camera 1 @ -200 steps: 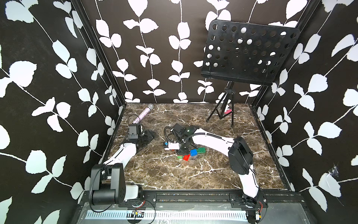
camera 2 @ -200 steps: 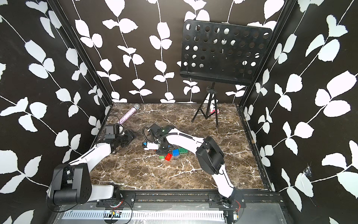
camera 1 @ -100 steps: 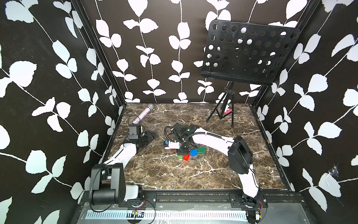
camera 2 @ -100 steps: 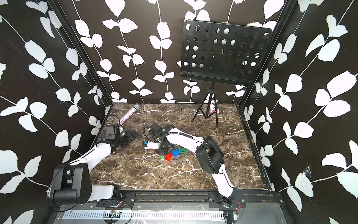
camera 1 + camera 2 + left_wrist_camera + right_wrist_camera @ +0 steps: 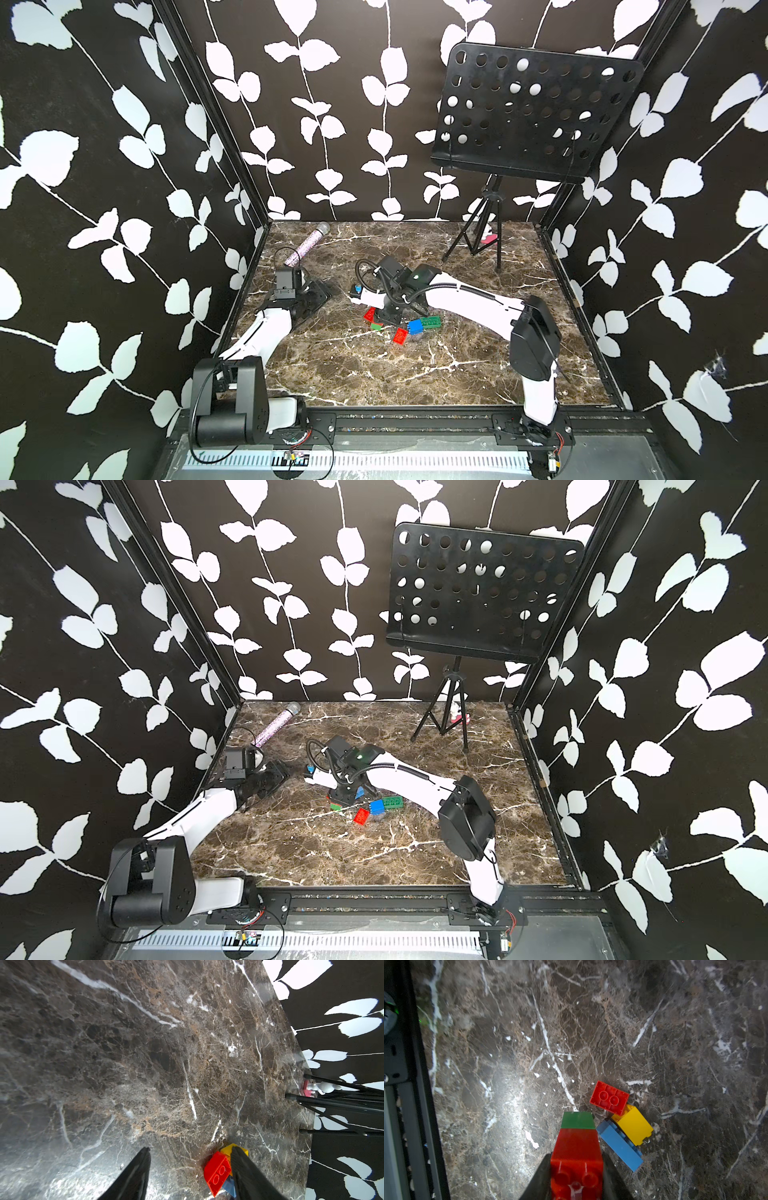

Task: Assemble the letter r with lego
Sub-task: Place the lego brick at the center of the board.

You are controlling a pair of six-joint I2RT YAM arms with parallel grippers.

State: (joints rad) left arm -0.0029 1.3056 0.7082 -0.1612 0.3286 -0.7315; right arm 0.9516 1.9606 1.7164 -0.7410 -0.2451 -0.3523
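Observation:
In the right wrist view my right gripper (image 5: 576, 1156) is shut on a red lego brick (image 5: 576, 1145). A green brick (image 5: 578, 1120) is stuck on that brick's far end, down at the marble. Right beside this stack lie an upturned red brick (image 5: 609, 1098), a yellow brick (image 5: 633, 1124) and a blue brick (image 5: 618, 1142). In a top view the right gripper (image 5: 390, 318) stands over the cluster. The loose red brick (image 5: 400, 335), the blue brick (image 5: 415, 327) and a longer dark green brick (image 5: 431, 322) show there. My left gripper (image 5: 190, 1148) is open and holds nothing, off to the left of the bricks (image 5: 318, 293).
A black music stand on a tripod (image 5: 482, 245) occupies the back right, with a small pink and white figure (image 5: 489, 239) at its feet. A glittery microphone (image 5: 305, 245) lies at the back left. Black frame rails (image 5: 415, 415) edge the marble table.
My right gripper has shifted slightly with the red and green stack. The left arm has moved slightly.

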